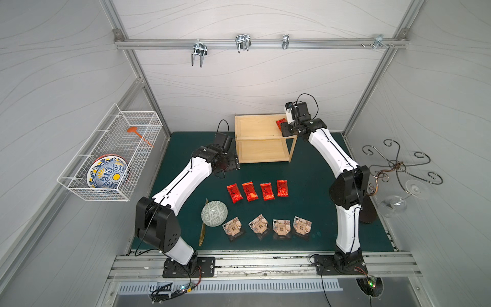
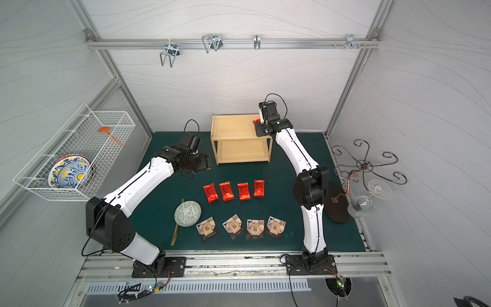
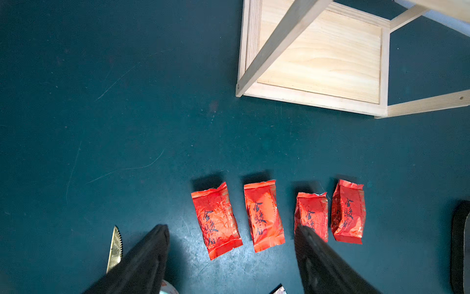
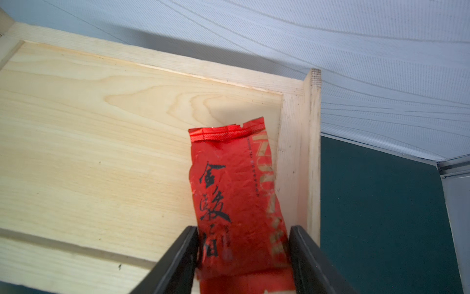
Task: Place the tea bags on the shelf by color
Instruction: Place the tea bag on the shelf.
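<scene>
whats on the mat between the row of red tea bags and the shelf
Nothing: that stretch of green mat is bare between the four red tea bags and the shelf, clearest in the left wrist view.

The shelf (image 1: 261,148) is pale, bare-looking pine with visible grain, and the red tea bags (image 3: 264,216) in front of it are crinkled, glossy foil with dark print. The tabletop (image 3: 127,127) under the shelf is a matt dark-green mat, finely scratched; the wire basket (image 1: 111,159) left of the shelf is white-coated metal.
</scene>
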Robot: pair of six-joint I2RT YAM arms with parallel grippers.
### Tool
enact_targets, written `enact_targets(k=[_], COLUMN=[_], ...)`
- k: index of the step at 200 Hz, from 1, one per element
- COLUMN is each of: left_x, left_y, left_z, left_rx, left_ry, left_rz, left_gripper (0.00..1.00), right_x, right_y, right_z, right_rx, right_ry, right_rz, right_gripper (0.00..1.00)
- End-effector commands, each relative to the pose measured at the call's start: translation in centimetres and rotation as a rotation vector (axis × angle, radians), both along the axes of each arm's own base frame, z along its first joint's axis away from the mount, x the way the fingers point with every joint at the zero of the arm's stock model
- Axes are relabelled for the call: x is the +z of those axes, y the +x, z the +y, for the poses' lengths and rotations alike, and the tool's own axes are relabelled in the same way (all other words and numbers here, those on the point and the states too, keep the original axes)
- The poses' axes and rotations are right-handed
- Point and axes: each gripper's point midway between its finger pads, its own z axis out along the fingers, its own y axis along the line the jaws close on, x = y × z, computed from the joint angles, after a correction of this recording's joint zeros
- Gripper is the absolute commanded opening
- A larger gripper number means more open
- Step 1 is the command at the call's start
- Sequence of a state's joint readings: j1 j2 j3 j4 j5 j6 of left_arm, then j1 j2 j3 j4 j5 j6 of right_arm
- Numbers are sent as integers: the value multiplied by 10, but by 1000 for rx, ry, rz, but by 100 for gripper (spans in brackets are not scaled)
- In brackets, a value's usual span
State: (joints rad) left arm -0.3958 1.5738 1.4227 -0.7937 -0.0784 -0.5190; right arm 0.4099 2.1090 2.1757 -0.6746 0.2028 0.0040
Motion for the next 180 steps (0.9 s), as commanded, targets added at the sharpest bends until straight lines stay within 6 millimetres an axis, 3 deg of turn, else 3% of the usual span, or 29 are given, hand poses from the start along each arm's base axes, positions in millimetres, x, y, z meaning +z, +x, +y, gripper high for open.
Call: enact_targets(k=[1,23,39,55,77,116,180], left_x=[12,12,13,12,14,14,13], left_y=[5,4,3,2,0,-1,-1], left_z=[-3,-4,-4,-4,-2,-2,-2], left_rx=[-17,-19,-22,-23,-21,-22,-21], left_ry=[-11,-13,-17,-19,-16,-15,-18], left_rz=[-56,-54,-56,-54,-60,-61,-60], left_gripper=[83,83,83,83,83,83,83], right_x=[14,26,31,30,20,5,9], right_y=[0,-4,1,8,20,29,28], right_z=[-1,8,11,10,8,9,2], right_rx=[-16,9,17,11,-1,0,-21], right_ry=[7,-16,-38,-67,-107,-104,-59], right_rz=[-29,-68,-104,-120,-119,-86,-83], right_gripper=[64,70,80,92,98,98,93])
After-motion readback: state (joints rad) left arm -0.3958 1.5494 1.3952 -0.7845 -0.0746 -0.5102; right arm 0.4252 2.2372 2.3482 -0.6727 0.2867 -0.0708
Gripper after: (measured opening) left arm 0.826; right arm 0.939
